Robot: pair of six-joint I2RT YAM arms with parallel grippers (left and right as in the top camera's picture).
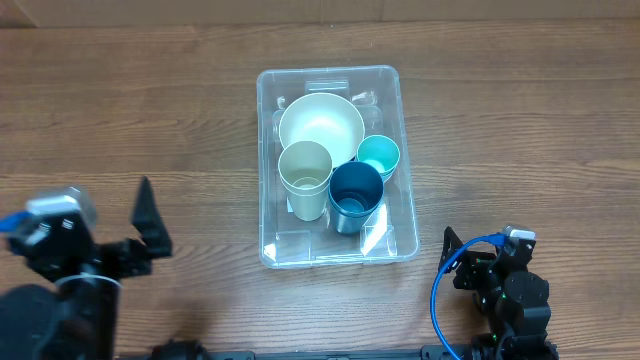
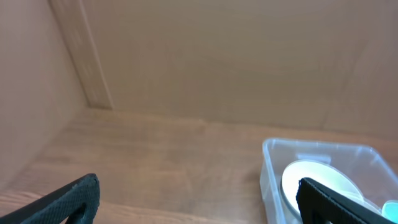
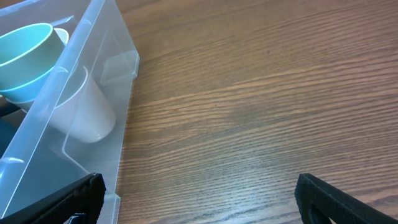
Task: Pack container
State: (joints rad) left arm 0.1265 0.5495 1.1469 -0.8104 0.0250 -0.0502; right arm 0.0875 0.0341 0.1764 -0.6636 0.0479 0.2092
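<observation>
**Both grippers spread, container sitting between them**

The left gripper is hanging with its two black fingers spread wide and nothing between them. The right gripper is doing the same, its jaws gaping over bare wood.

The container, a clear plastic bin with rounded corners and a rolled rim, is sitting ahead and to the right of the left gripper, well apart from it. From the right gripper it is lying ahead and to the left, its smooth see-through side wall near the left finger.

Inside, at the end farthest from both grippers, a round cream bowl with a matte surface is resting. On the side nearer the grippers, three cups are standing upright and crowding together: a cream cup, a dark blue cup with a glossy inside, and a smaller teal cup against the wall facing the right gripper. The cream cup is overlapping the bowl's rim as seen from above. In the right wrist view a white, rounded, tapering shape is showing through the wall under the teal cup; I cannot tell what it is.

The table is showing brown wood grain running across it. Beyond the left gripper, plain brown cardboard is standing along the far edge.
</observation>
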